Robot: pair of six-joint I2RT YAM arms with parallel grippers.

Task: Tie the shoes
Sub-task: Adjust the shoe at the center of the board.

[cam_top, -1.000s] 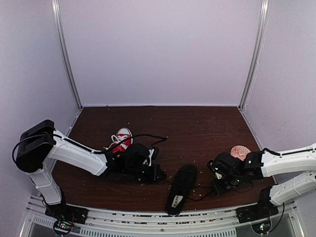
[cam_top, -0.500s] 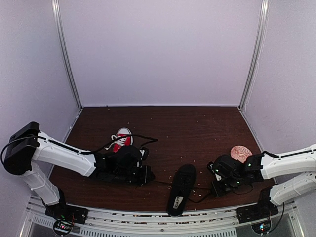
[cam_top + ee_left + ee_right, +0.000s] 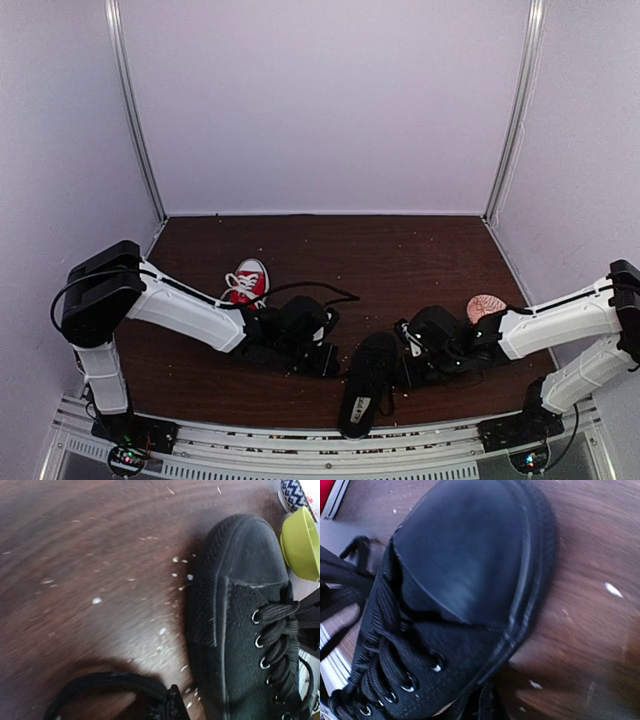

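Note:
The black shoe (image 3: 367,385) lies near the table's front edge between both arms, its toe pointing away from the bases. The left wrist view shows its toe cap and eyelets (image 3: 240,630). My left gripper (image 3: 322,358) is just left of the shoe, shut on a black lace (image 3: 100,681) that loops to its tip (image 3: 172,707). My right gripper (image 3: 405,370) is close against the shoe's right side (image 3: 460,580), shut, with a black lace at its tip (image 3: 487,705). The red sneaker (image 3: 247,282), with white laces, stands behind the left arm.
A pinkish round object (image 3: 487,306) sits at the right, behind the right forearm. In the left wrist view a yellow-green bowl (image 3: 301,542) and a blue-and-white patterned thing (image 3: 300,492) show beyond the shoe's toe. White crumbs dot the brown table (image 3: 400,260).
Both grippers have moved inward to the black shoe. The left one first drew back to the left, then swung right to the shoe's side; the right one slid left against the shoe.

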